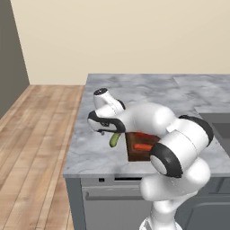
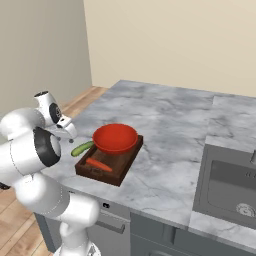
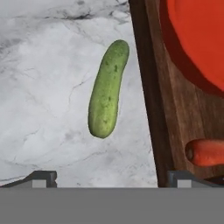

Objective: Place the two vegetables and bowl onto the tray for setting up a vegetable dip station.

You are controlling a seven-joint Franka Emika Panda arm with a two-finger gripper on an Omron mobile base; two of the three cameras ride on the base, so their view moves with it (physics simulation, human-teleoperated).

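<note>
Hand view has my gripper spread wide and empty above the cucumber, which lies on the desk just beside the tray wall, since bowl and carrot are already on the tray.

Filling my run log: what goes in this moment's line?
tool: open, over cucumber | cucumber: on counter | carrot, bowl: on tray

Bare table lies left of the cucumber; the tray wall crowds its right side.
</note>
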